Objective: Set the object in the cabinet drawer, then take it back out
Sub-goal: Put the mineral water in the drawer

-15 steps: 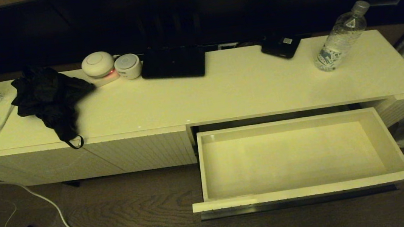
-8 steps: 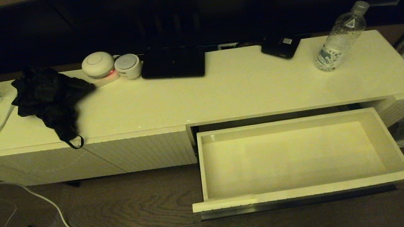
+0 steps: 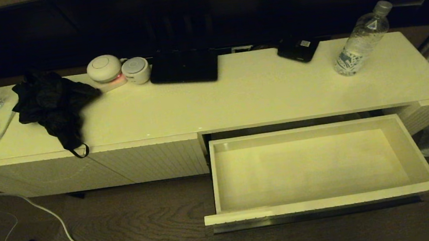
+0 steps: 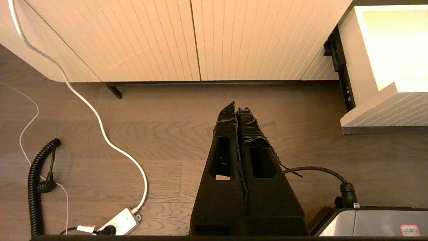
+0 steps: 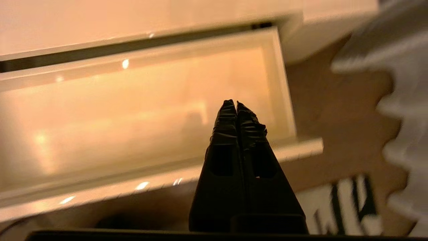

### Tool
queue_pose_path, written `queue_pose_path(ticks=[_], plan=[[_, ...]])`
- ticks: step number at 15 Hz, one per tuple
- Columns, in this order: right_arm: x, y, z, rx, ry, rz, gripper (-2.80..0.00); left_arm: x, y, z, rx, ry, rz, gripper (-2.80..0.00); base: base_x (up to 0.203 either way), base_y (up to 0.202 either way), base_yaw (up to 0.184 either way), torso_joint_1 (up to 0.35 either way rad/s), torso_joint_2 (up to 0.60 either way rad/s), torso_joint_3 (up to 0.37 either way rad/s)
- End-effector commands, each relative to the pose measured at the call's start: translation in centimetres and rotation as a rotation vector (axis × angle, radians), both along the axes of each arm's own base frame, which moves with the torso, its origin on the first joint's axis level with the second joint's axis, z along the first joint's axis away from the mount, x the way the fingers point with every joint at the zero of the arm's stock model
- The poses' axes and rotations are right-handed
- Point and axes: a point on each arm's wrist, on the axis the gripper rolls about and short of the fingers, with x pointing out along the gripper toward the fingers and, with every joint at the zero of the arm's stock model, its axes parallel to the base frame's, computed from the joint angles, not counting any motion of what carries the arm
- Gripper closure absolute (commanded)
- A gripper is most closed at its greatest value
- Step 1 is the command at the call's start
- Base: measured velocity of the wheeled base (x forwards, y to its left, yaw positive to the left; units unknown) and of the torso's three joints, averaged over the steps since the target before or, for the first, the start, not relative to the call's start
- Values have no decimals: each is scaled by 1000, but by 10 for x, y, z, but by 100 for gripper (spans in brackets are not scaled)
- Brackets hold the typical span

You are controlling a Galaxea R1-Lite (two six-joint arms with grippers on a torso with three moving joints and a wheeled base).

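Nothing in the head view has moved since a second ago. The right gripper [image 5: 236, 104] hangs over the pulled-out drawer [image 3: 418, 154], its fingers pressed together and empty. The left gripper [image 4: 238, 107] (also closed, holding nothing) hangs above the wooden floor [image 4: 167, 134] before the cabinet [image 3: 236, 97]. The water bottle [image 3: 363, 41] stands upright on the cabinet's top, near its right end.
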Motion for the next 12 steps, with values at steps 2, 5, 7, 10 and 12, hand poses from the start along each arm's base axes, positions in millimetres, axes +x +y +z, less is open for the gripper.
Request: queue_pose_path(ticks=[2,5,7,10,12], plan=[[13,9,-15,-35,-126,30,0,0,0,0,-1,-1,0,0,0,0,0,0,0,0],[13,9,-24,-94,-207,15,0,0,0,0,-1,-2,0,0,0,0,0,0,0,0],[16,10,-34,-102,-241,5,0,0,0,0,-1,-1,0,0,0,0,0,0,0,0],[23,9,-47,-83,-329,-109,0,0,0,0,-1,-1,0,0,0,0,0,0,0,0],[21,8,-55,-74,-350,-135,0,0,0,0,-1,-1,0,0,0,0,0,0,0,0]])
